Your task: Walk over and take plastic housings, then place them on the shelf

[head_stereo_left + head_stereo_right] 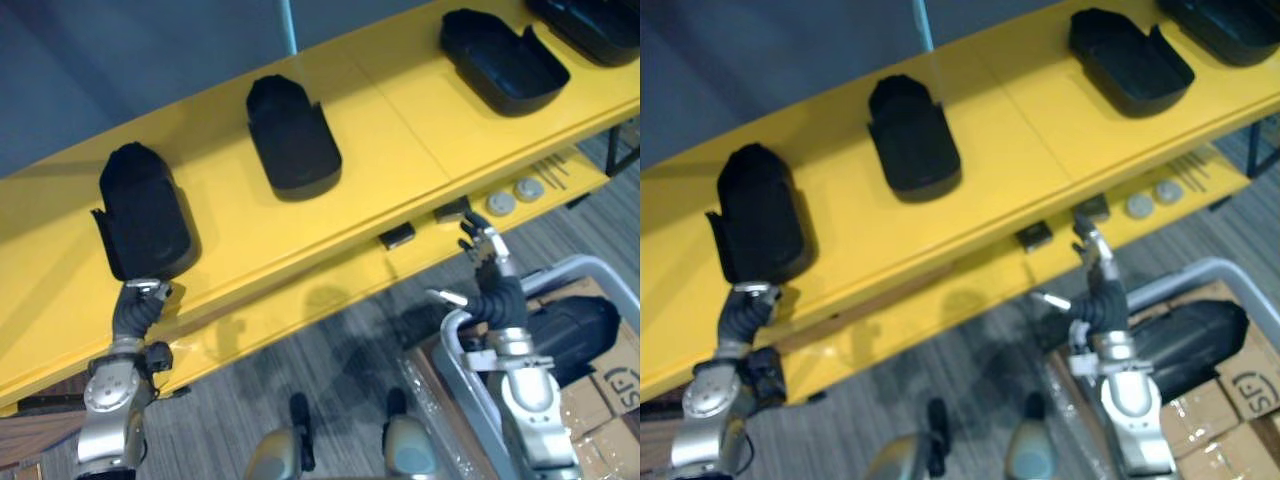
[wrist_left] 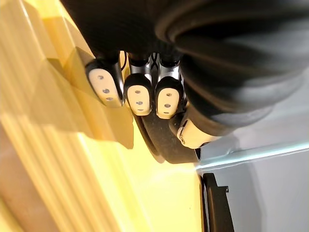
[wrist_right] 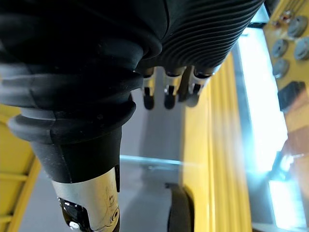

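- Yellow shelf (image 1: 400,110) runs from near left to far right in front of a grey wall (image 1: 150,60). A lower ledge (image 1: 300,310) projects on its near side.
- Four black plastic housings lie well apart on the shelf: leftmost housing (image 1: 145,215), second housing (image 1: 292,135), third housing (image 1: 503,62) and fourth housing (image 1: 595,25), the last at the far right.
- My left hand (image 1: 140,305) meets the near end of the leftmost housing. Its fingers (image 2: 139,99) are curled, but I cannot tell whether they clamp the housing.
- My right hand (image 1: 490,265) is raised in front of the ledge, with fingers straight and thumb apart, holding nothing.
- On the ledge near my right hand lie two small black blocks (image 1: 398,236) and two grey discs (image 1: 502,203).
- At near right, a grey bin (image 1: 600,265) holds a fifth housing (image 1: 570,335) beside cardboard boxes (image 1: 610,395).
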You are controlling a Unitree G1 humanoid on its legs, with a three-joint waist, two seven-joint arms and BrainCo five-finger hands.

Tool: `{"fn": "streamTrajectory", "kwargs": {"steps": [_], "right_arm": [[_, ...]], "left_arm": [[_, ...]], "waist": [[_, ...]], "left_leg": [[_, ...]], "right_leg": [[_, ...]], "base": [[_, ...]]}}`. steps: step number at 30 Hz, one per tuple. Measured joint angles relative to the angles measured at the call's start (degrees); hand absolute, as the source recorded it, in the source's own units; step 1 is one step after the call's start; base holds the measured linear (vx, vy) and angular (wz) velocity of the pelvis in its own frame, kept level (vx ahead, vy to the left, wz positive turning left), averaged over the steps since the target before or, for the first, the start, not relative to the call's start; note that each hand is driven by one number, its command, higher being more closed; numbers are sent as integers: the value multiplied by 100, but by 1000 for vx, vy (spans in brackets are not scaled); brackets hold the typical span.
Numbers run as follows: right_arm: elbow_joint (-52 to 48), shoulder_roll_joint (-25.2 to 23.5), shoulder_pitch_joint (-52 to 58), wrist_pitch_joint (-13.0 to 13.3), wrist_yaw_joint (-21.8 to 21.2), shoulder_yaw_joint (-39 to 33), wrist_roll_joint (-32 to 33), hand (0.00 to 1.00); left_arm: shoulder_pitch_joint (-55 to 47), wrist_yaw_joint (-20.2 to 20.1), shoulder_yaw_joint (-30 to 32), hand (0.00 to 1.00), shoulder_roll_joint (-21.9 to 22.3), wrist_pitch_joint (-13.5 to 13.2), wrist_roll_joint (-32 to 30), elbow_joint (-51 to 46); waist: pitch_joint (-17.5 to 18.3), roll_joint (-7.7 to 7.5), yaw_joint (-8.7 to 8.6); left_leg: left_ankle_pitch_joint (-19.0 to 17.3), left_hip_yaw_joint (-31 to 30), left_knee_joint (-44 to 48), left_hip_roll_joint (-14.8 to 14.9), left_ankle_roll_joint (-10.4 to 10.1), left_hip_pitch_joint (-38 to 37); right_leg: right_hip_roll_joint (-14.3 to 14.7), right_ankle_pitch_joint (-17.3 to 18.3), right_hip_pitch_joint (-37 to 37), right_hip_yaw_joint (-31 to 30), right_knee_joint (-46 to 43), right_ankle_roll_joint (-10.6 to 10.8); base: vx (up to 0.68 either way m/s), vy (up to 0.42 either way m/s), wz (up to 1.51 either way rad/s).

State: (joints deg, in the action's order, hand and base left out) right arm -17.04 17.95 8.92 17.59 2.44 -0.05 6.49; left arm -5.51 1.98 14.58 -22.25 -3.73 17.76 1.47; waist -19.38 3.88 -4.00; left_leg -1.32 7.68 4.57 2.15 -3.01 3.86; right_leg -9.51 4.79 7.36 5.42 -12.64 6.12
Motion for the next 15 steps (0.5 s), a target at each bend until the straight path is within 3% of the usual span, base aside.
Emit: {"fn": "streamTrajectory", "kwargs": {"steps": [7,15], "right_arm": [[2,-3,-21,0,0,73,-2,0],[3,-21,-20,0,5,171,-4,0]], "left_arm": [[214,281,-21,100,26,-363,268,257],[332,598,-23,100,37,-481,388,411]], "waist": [[-98,-15,-8],[-129,-67,-11]], "left_leg": [[1,81,-1,6,0,8],[1,84,1,6,0,1]], "right_leg": [[9,-3,63,-82,-93,3],[10,-3,64,-88,-104,3]], "base": [[4,-2,-5],[0,0,0]]}}
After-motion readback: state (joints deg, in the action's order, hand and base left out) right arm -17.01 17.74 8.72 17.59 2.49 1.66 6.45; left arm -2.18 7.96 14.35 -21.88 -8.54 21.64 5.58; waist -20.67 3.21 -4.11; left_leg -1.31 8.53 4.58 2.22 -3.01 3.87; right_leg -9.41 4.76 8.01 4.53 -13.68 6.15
